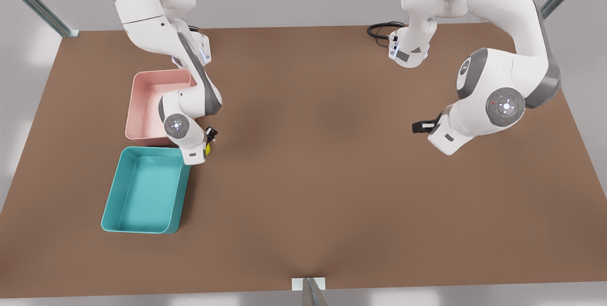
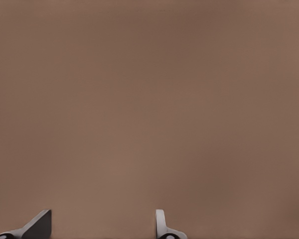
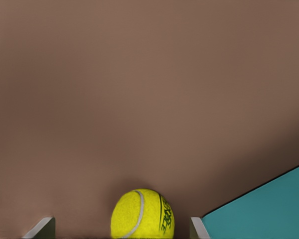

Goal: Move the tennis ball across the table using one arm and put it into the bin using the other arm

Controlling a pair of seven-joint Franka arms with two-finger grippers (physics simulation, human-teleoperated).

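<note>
The yellow-green tennis ball lies on the brown table between the two fingers of my right gripper. That gripper is open, with a gap on each side of the ball. In the front view the ball peeks out under the right gripper, just off the far right corner of the teal bin. A corner of the bin is close to the ball. My left gripper is open over bare table and waits at the front view's right.
A pink bin stands directly behind the teal one, partly covered by the right arm. A black cable loops at the table's far edge near the left arm's base. Broad bare tabletop separates the two arms.
</note>
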